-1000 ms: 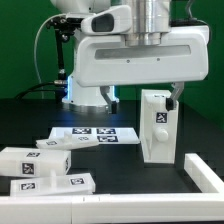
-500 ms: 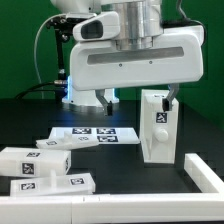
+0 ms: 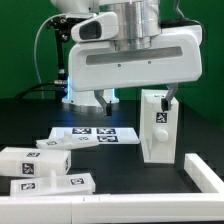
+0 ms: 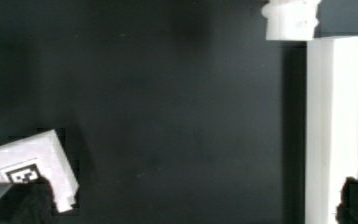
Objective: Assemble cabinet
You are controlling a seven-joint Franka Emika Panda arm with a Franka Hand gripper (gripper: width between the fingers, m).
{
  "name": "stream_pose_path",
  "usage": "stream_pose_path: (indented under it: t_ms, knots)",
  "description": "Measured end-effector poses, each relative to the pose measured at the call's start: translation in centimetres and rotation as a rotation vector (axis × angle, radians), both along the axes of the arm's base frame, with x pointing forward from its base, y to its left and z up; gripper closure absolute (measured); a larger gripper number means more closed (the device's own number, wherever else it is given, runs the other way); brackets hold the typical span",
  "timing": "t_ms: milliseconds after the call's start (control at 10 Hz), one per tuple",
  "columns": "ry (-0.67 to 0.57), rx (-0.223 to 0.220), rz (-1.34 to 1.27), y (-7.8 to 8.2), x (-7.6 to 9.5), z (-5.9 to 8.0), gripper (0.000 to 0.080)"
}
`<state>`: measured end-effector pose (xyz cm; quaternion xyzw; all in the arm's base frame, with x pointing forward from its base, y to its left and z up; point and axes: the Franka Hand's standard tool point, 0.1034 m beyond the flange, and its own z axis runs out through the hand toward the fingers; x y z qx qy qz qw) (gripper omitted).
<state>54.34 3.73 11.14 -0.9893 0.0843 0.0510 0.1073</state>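
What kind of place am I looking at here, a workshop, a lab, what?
Most likely a robotics lab test bench. A white robot arm hangs over a black table, the loose white cabinet parts carry square marker tags, and a marker board lies flat beside them.

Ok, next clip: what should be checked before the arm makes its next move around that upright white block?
1. Jaws open, nothing held: ok; the gripper is spread wide.
2. Upright block standing straight: ok.
3. Upright block lined up between the jaws: no; the wrist view shows bare table midway between them.
4. Far block and near block lying apart from the gripper: ok.
5. Marker board tags in view: ok.
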Motion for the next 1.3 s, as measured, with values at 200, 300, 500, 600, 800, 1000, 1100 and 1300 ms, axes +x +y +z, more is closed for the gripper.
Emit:
stream_pose_path:
  t_ms: [200,300,500,600,800,1000,1100,1300]
  knots:
    - [0.034,0.112,-0.071,-1.7,0.1,-0.5,0.0004]
    - [0.0,0.134,-0.052,-2.3,0.3,-0.6,0.0004]
    - [-0.005,0.181,-0.079,-3.4,0.1,-0.8,0.0004]
    - [0.043,0.189,-0.157,-3.3,-0.4,-0.9,0.0004]
    - [0.198,0.218,-0.299,-2.6,-1.2,-1.0,0.0004]
    - [0.248,0.207,-0.337,-1.4,-1.0,-0.8,0.0004]
    - [0.179,0.171,-0.259,-1.6,-0.5,-0.7,0.0004]
    - [0.233,0.156,-0.405,-1.5,-0.7,-0.9,0.0004]
